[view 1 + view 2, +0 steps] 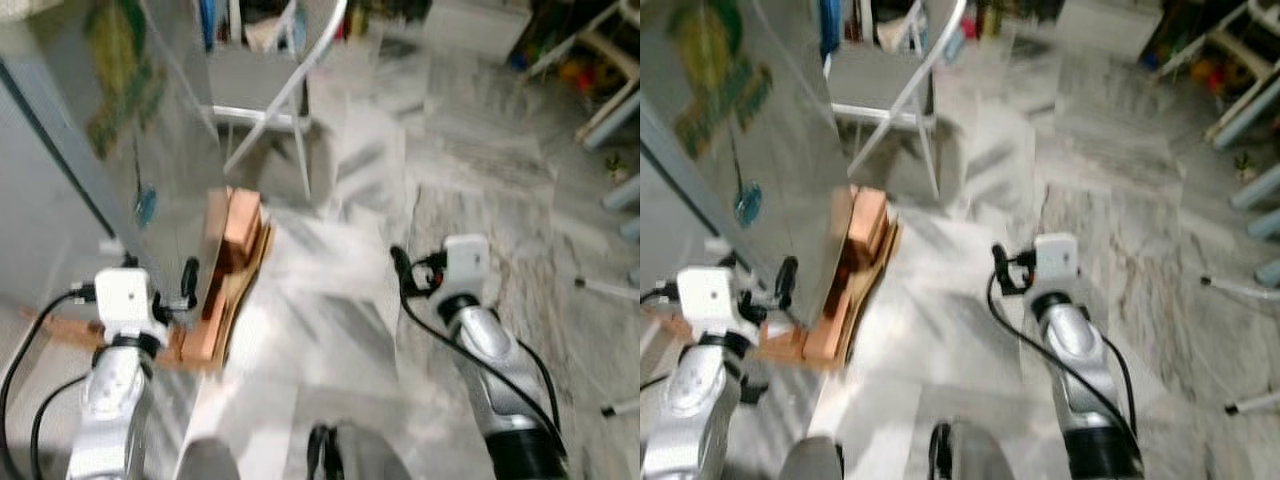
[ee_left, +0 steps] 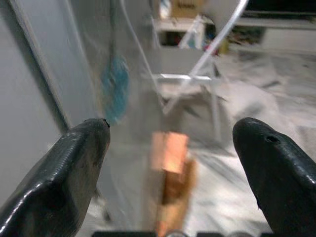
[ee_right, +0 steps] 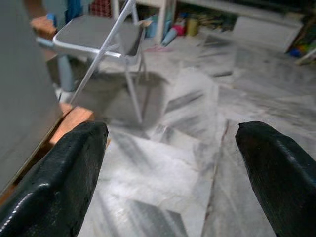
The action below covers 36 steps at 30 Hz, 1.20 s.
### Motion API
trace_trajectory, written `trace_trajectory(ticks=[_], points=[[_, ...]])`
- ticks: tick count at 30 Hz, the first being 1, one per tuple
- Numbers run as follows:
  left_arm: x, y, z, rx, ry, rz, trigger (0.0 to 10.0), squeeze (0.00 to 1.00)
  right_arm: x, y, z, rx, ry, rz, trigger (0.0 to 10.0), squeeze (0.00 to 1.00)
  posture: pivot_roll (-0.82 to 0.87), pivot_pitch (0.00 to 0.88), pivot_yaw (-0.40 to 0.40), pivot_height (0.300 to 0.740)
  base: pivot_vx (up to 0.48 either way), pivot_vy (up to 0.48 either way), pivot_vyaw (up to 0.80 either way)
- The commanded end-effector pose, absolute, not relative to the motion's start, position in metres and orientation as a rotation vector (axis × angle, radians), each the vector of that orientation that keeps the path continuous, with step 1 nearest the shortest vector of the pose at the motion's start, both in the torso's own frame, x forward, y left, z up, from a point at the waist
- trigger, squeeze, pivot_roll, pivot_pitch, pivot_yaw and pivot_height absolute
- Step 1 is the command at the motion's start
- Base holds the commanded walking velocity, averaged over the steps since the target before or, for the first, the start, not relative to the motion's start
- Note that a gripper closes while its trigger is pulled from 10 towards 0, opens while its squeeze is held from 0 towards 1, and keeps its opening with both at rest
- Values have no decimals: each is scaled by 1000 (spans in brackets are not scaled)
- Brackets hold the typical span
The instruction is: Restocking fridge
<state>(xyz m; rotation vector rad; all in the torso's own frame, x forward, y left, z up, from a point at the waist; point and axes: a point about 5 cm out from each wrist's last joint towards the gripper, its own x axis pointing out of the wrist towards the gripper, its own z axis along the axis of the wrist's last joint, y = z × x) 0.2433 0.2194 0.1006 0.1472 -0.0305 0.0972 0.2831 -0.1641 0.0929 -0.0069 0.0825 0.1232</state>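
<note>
Both the left gripper (image 2: 170,148) and right gripper (image 3: 173,153) are spread wide and empty. The steel fridge (image 1: 150,170) door looks heavy, stiff and slick, so I'd judge its edge the best hold; no handle is discernible.

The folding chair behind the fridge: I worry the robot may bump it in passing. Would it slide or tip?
The folding chair has thin metal legs, so it is probably light. On this smooth marble floor it would likely slide; a high bump might tip it.

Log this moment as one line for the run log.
phase: approaching fridge | left gripper: open, empty | right gripper: open, empty | nearby: folding chair, wooden base | view: blurred
</note>
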Motion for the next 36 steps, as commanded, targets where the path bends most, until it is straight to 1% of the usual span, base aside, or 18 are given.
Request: trace_trajectory(ticks=[1,2,3,4,5,7,8,12,17,21,27,31,36], points=[[241,226,97,190,-22,125,10000,0,282,-164,94,3,66,113,10000,0,109,115,-72,740,0,0,0],[243,226,96,190,-19,119,10000,0,281,-164,94,4,62,108,10000,0,107,103,-58,740,0,0,0],[251,221,95,196,-14,75,10000,0,279,-166,92,12,57,85,10000,0,97,88,-37,740,0,0,0],[251,221,95,196,-14,75,10000,0,279,-166,92,12,57,85,10000,0,97,88,-37,740,0,0,0],[256,217,94,204,-11,42,10000,0,278,-167,91,20,51,65,10000,0,84,76,-12,740,0,0,0],[263,214,92,222,-8,4,10000,0,277,-167,90,24,46,53,10000,0,74,68,2,740,0,0,0],[274,212,91,237,1,-34,10000,0,278,-168,90,28,39,30,10000,0,61,57,21,740,0,0,0],[290,213,92,252,3,-61,10000,0,278,-170,91,36,17,-10,10000,0,23,38,56,740,0,0,0],[298,217,93,240,8,-53,10000,0,277,-173,91,28,12,-22,10000,0,14,55,44,740,0,0,0],[298,225,86,209,25,0,10000,0,272,-176,90,9,29,0,10000,0,18,83,-14,740,0,0,0],[302,230,83,195,25,81,10000,0,271,-173,91,-1,46,46,10000,0,31,114,-53,740,0,0,0],[311,234,87,189,19,120,10000,0,272,-170,92,0,45,52,10000,0,25,125,-48,740,0,0,0],[325,234,95,177,7,117,10000,0,269,-168,91,4,50,52,10000,0,12,125,-38,740,0,0,0]])
